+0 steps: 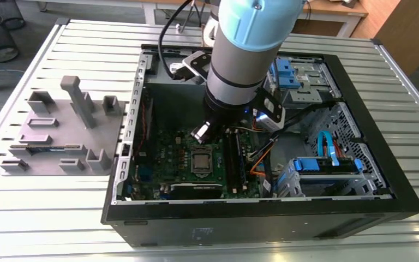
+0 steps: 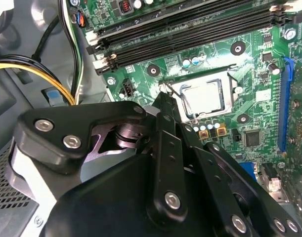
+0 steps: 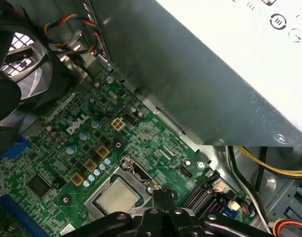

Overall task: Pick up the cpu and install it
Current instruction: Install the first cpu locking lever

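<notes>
Exterior view looks dn on case (image 1: pixel 268 229); both wrist views close, share cpu (image 2: pixel 202 96) (image 3: pixel 119 195).

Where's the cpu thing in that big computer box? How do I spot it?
Look inside the open black computer case at the green motherboard. Near its middle sits the cpu, a small flat square. Its top is smooth and silvery, unlike the long black memory slots beside it.

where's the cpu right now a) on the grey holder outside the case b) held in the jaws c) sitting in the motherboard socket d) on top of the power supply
C: in both wrist views the cpu lies flat in the socket on the green motherboard, while the gripper sits at the socket's edge beside it.
</notes>
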